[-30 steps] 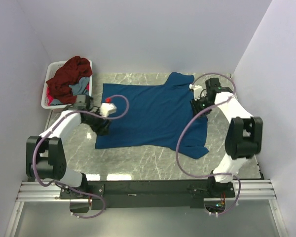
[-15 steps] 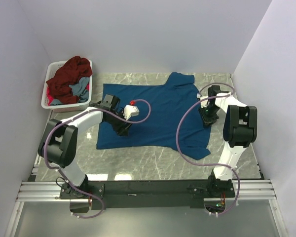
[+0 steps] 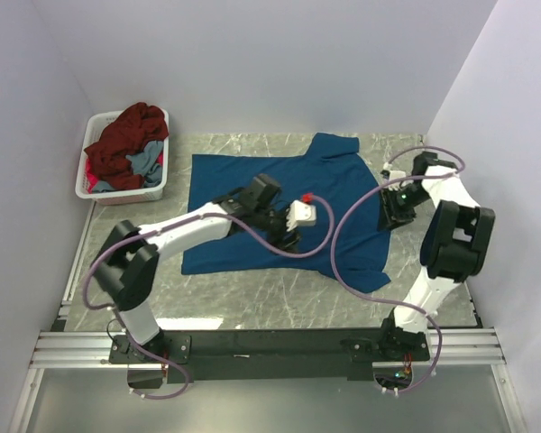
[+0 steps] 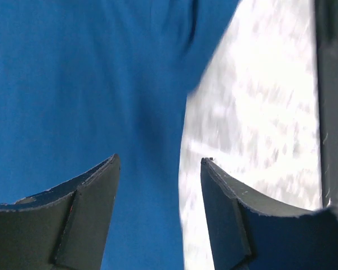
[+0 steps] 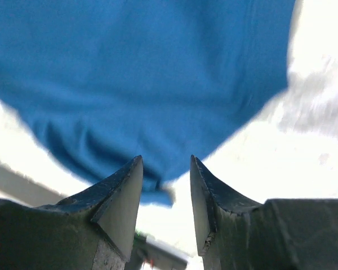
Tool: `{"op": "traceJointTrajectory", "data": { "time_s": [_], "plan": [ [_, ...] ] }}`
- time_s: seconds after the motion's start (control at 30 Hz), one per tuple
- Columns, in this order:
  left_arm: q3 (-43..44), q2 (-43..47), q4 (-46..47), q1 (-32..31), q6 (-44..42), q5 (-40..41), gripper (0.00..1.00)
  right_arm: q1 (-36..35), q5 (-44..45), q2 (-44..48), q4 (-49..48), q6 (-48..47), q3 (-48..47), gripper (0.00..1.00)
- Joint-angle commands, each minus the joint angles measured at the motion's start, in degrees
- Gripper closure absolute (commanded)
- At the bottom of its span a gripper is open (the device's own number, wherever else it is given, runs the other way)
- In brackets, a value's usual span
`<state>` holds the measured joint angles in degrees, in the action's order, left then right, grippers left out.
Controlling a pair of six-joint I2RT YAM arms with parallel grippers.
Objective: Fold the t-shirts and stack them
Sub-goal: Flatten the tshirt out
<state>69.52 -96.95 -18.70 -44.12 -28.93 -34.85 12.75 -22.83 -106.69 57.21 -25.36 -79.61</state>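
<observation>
A deep blue t-shirt [image 3: 270, 198] lies spread flat on the marble table, one sleeve toward the back wall and one toward the near right. My left gripper [image 3: 282, 237] reaches over the shirt's middle near its front edge. In the left wrist view this gripper [image 4: 160, 159] is open over the border between the blue cloth [image 4: 73, 84] and bare marble [image 4: 259, 112], holding nothing. My right gripper [image 3: 392, 212] hangs at the shirt's right edge. It is open [image 5: 166, 157], with the shirt's edge [image 5: 146, 73] just beyond the tips. A maroon t-shirt [image 3: 126, 135] and a grey-blue one [image 3: 144, 162] lie heaped in the basket.
The white plastic basket [image 3: 87, 185] stands at the back left corner of the table. Purple cables loop from both arms over the shirt. Walls close in on the left, back and right. A black rail [image 3: 270, 343] runs along the near edge.
My left arm has swept rightward across the shirt from its left edge to its middle. The right gripper has shifted out to the shirt's right edge and its jaws have widened.
</observation>
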Motion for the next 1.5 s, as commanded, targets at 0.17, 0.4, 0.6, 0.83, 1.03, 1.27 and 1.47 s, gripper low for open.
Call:
{"op": "traceJointTrajectory", "data": {
  "time_s": [0.17,0.4,0.6,0.83,1.03,1.27,1.47],
  "plan": [
    [1.0,-2.7,4.5,6.2,13.0,-7.8,0.33,-0.8,-3.2,13.6,11.3,-13.6,12.6,0.47],
    [-8.5,3.3,-0.1,18.2,14.1,-4.3,0.29,-11.8,4.8,22.5,1.8,-9.6,24.9,0.41],
    [-12.6,6.4,-3.3,23.5,11.3,-3.4,0.29,-17.3,12.1,24.3,-3.7,-7.0,28.5,0.31],
    [-15.3,8.1,-3.3,24.8,10.1,-2.2,0.3,-21.9,13.5,30.2,-1.1,-7.6,29.5,0.46],
    [-14.9,7.5,-4.1,26.0,10.5,-2.3,0.32,-31.2,13.4,35.8,-0.3,-3.7,30.5,0.62],
    [-13.7,6.2,-5.1,26.9,10.5,-1.5,0.33,-37.9,18.7,28.9,-5.3,-2.8,31.7,0.6],
    [-13.7,6.0,-5.3,27.5,10.0,-1.2,0.32,-41.1,20.0,24.8,-9.0,-2.1,33.0,0.54]
  ]
}}
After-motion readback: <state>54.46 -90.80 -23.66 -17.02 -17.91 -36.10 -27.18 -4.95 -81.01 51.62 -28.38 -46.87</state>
